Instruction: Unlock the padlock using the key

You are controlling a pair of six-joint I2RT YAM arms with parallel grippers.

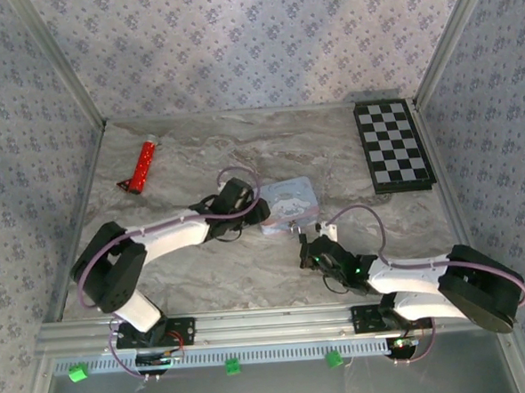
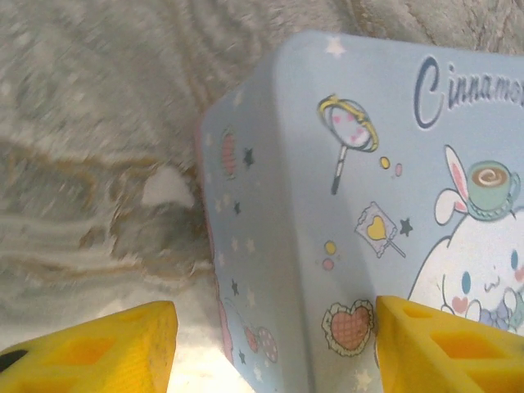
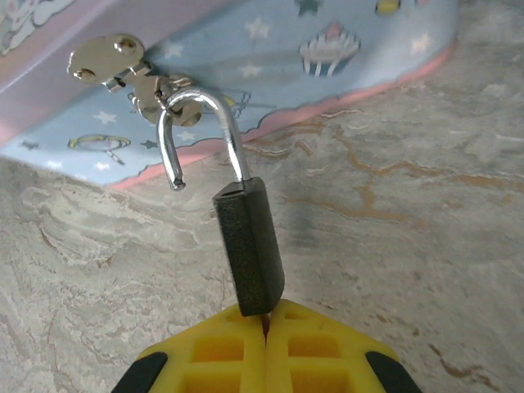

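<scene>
Left gripper (image 2: 274, 352) spread, right gripper (image 3: 266, 348) pressed together under the padlock (image 3: 250, 250).
Your left fingers (image 2: 90, 348) stand wide on either side of a corner of the pastel tin (image 2: 311, 246) on the marble table (image 2: 82, 123). On your right, the dark padlock hangs from the tin's hasp (image 3: 135, 70) with one end of its shackle (image 3: 196, 97) free. Its base touches the closed yellow pads, and you cannot tell whether a key sits between them.
</scene>
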